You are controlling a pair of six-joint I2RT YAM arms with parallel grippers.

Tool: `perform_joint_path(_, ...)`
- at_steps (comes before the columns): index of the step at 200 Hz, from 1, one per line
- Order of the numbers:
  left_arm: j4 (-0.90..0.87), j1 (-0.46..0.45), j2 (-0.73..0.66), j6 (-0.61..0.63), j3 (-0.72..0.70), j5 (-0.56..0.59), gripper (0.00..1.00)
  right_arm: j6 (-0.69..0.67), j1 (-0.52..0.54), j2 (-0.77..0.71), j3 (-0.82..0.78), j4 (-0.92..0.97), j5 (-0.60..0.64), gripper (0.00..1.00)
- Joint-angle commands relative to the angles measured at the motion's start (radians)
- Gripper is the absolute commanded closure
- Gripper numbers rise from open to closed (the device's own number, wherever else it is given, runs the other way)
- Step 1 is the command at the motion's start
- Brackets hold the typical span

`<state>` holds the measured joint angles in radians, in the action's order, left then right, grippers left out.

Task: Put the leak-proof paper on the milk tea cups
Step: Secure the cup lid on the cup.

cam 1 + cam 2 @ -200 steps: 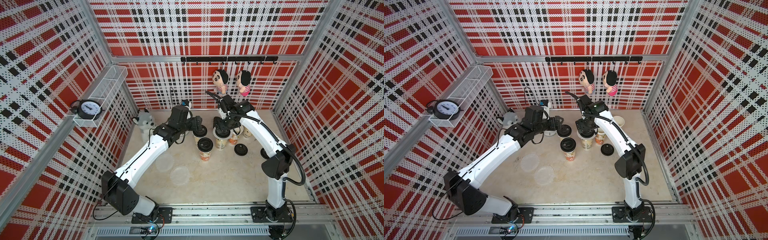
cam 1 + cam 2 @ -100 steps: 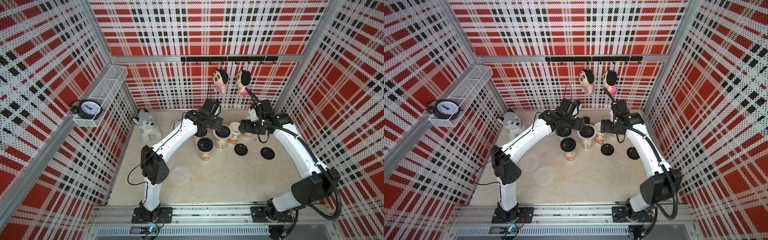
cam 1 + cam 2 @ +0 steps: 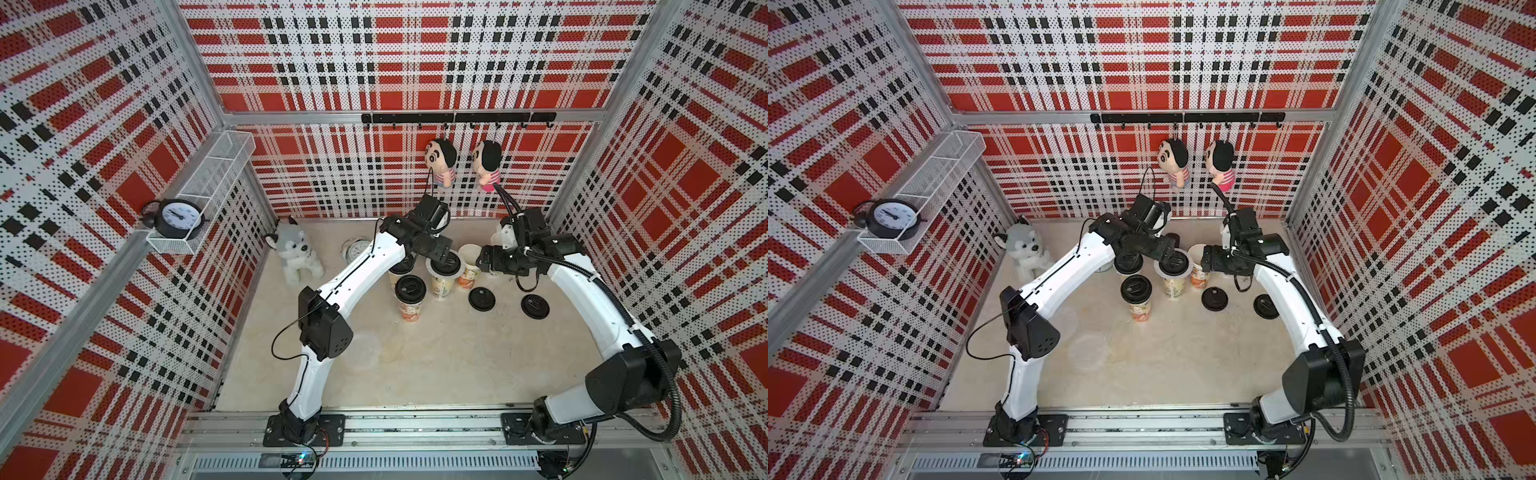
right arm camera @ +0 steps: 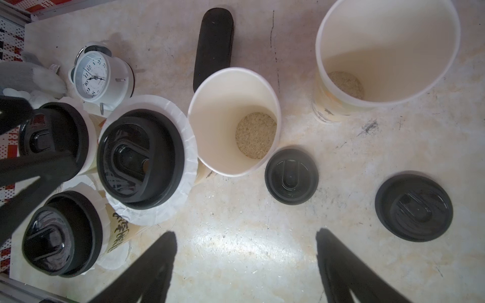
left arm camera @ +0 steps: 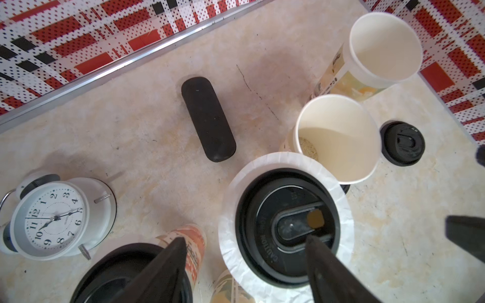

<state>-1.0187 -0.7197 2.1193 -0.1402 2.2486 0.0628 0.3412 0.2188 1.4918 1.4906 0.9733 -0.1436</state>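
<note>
Left gripper (image 5: 245, 237) swinging across from the back-left cup (image 4: 65, 126) to hang spread wide over the middle lidded cup (image 3: 444, 266), right gripper (image 4: 244, 234) pulling off that cup towards the open cup (image 3: 469, 255), left elbow (image 3: 324, 328) folding in beside the sheets (image 3: 1090, 351), second loose lid (image 3: 535, 306) coming into view.

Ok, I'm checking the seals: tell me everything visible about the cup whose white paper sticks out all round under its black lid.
This tall printed paper cup stands upright on the table. A black plastic lid with an oval sip flap caps it, and crinkled white leak-proof paper flares out around the lid's rim. An open cup stands right beside it. The open left gripper hangs above the lid; contact is unclear.
</note>
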Motion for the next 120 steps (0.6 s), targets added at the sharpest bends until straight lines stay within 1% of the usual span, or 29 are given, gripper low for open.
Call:
perform_joint_path(1, 0.007, -0.006, 0.029, 0.005, 0.025, 0.022, 0.25, -0.008, -0.006, -0.036, -0.013, -0.021, -0.013, 0.13)
perform_joint_path(61, 0.007, -0.009, 0.054, 0.006, 0.030, 0.059, 0.25, -0.008, -0.006, -0.051, -0.027, -0.017, -0.007, 0.13)
perform_joint_path(120, 0.012, -0.016, 0.070, 0.009, 0.024, 0.060, 0.25, -0.007, -0.007, -0.056, -0.035, -0.017, -0.008, 0.13)
